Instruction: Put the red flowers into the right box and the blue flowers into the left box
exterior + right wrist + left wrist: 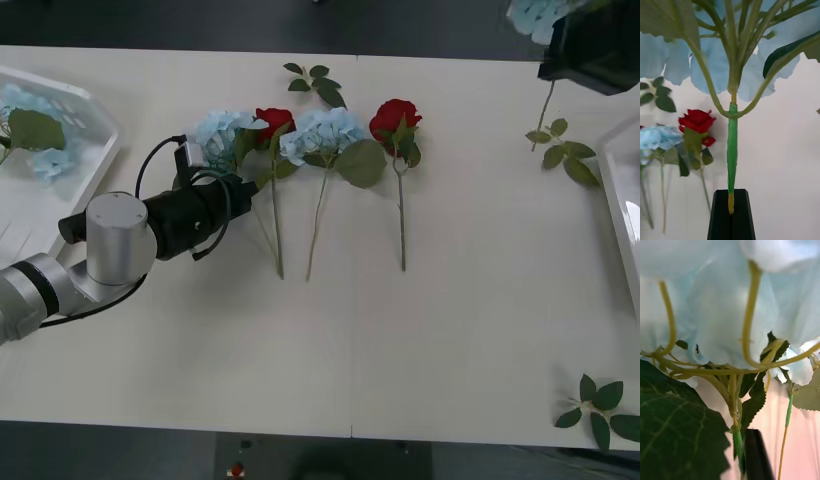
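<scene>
- Front view: the left gripper reaches out from beside the left box to the nearest blue flower lying on the surface. It is nosed in under the bloom, probably to take the thin stem rather than the soft petals. Its jaws are slightly apart, but I cannot tell whether they are moving.
- That flower has the shortest trip to the left box, where two blue flowers already lie.
- Farther from the left box, in a row, lie a red flower, a second blue flower and a second red flower. The first red flower's bloom touches the blue bloom being reached for, so I judge it could be dragged along.
- Farthest from the left box, the right gripper hangs above the surface near the right box, carrying a blue flower. That flower belongs across the whole surface, so a long carry or a handover looks likely.
- Loose leaf sprigs lie beyond the row and are out of the way.
- Right wrist view: the black fingers are clamped together partway along the carried flower's stem, and the bloom hangs clear of the surface. The grip is well up the stem, not near the end.
- Left wrist view: pale petals and a big leaf crowd the lens. One black finger stands just beside the stem. The other is hidden, but the jaws are still slightly apart.
</scene>
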